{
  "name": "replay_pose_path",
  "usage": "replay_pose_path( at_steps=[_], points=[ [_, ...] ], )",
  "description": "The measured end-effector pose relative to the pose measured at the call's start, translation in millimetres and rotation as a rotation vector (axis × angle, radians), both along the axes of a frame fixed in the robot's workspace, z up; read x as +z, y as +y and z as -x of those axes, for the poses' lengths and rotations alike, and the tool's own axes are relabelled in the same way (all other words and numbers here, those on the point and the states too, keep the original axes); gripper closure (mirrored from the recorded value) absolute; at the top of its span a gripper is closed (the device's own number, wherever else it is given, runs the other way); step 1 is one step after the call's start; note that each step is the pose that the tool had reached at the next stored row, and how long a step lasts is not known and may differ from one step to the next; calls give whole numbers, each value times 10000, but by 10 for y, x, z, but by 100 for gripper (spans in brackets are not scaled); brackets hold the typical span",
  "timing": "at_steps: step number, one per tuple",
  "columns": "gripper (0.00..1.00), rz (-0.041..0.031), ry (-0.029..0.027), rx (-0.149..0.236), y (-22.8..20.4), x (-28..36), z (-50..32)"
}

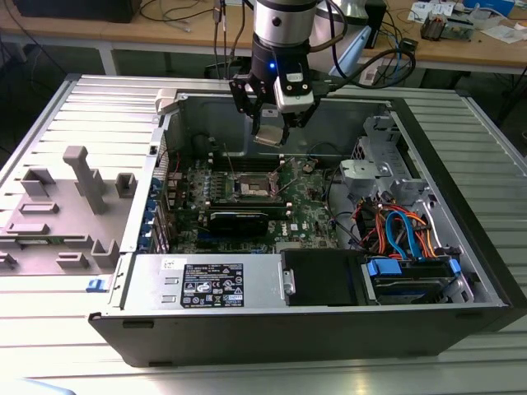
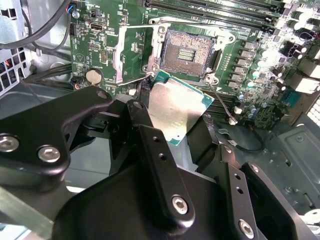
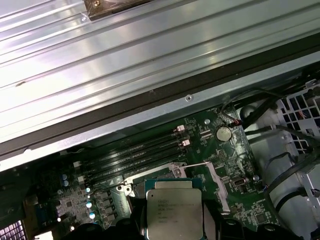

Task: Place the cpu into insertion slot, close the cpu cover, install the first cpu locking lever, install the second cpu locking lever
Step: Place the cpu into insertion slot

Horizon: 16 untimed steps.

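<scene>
The cpu point(image 2: 177, 107) is clamped between the jaws of my gripper point(image 1: 270, 130), above the insertion slot point(image 2: 189, 52) and clear of it. The cpu cover point(image 2: 121, 55) stands swung open beside the slot. Step in hand: placement. I judge that seating calls for squaring the chip level over the slot

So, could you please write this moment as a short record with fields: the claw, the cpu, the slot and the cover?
claw: shut on the cpu, above the motherboard inside the open computer case
cpu: held by its edges in the air, not yet in the slot
insertion slot: empty, its contacts bare
cpu cover: swung open beside the slot
</scene>
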<state>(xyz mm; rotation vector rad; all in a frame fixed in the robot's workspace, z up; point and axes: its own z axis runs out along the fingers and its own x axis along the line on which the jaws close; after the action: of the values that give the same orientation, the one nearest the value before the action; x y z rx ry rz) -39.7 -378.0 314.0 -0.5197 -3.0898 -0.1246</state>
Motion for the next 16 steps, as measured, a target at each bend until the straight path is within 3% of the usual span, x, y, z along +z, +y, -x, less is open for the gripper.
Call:
replay_pose_path(
  at_steps=[16],
  points=[
    [45, 0, 0, -84, 0, -3, 0]
  ],
)
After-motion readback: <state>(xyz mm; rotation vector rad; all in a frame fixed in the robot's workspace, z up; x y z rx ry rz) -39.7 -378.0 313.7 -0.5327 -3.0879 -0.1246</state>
